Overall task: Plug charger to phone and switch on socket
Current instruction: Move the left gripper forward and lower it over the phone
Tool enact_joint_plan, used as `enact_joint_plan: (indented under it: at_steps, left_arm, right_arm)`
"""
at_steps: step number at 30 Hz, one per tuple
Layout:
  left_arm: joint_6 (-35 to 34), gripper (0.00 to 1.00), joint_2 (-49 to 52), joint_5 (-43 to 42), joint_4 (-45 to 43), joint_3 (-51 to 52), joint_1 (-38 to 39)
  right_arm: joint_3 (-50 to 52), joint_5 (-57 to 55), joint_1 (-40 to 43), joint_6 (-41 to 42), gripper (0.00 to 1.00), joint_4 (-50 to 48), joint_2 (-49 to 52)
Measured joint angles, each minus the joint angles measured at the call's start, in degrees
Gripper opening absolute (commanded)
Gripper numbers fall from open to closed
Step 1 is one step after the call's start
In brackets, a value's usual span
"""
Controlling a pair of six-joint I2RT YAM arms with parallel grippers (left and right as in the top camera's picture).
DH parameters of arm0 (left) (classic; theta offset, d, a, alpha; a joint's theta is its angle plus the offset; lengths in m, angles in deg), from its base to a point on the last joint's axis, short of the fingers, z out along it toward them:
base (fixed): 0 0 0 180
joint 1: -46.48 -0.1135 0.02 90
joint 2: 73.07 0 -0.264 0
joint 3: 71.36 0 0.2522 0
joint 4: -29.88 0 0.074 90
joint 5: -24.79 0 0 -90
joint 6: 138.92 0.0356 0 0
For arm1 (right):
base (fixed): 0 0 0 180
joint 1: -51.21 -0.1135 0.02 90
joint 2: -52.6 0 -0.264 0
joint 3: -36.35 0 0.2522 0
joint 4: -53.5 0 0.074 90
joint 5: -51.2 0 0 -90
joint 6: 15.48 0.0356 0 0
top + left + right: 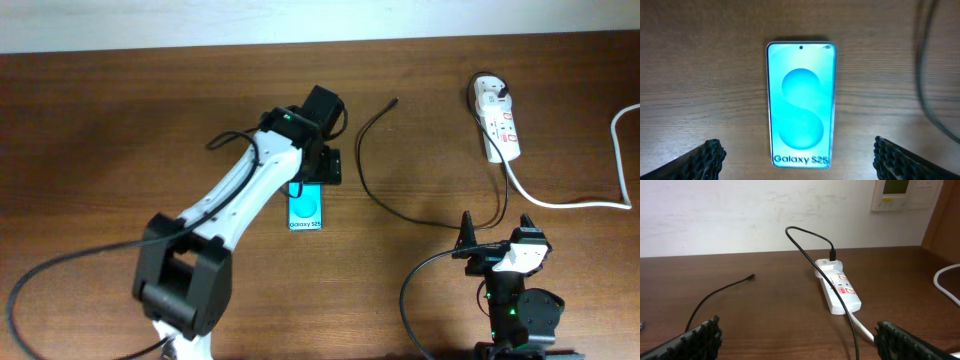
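My left gripper is spread wide over the phone, which lies flat on the table with its lower end between the jaws. My right gripper is spread too and faces the socket. The charger is plugged in there, its tip lying loose on the table, apart from the phone.

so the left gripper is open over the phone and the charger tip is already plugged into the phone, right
Not quite. The left gripper is open over the phone, but the charger tip is not in the phone. It lies loose on the table, apart from the phone, as the overhead view shows.
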Motion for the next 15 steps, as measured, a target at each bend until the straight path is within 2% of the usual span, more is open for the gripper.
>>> enact_joint_plan:
  at_steps: [9, 15]
  left_arm:
    - [-1.0, 0.99, 7.0, 1.2, -2.1, 0.1, 0.0]
    - [-0.2, 0.99, 7.7, 1.6, -7.6, 5.3, 0.0]
  right_arm:
    - [0.0, 0.0, 0.0, 0.0, 0.99, 0.0, 0.0]
    - [0.0, 0.0, 0.0, 0.0, 0.98, 0.0, 0.0]
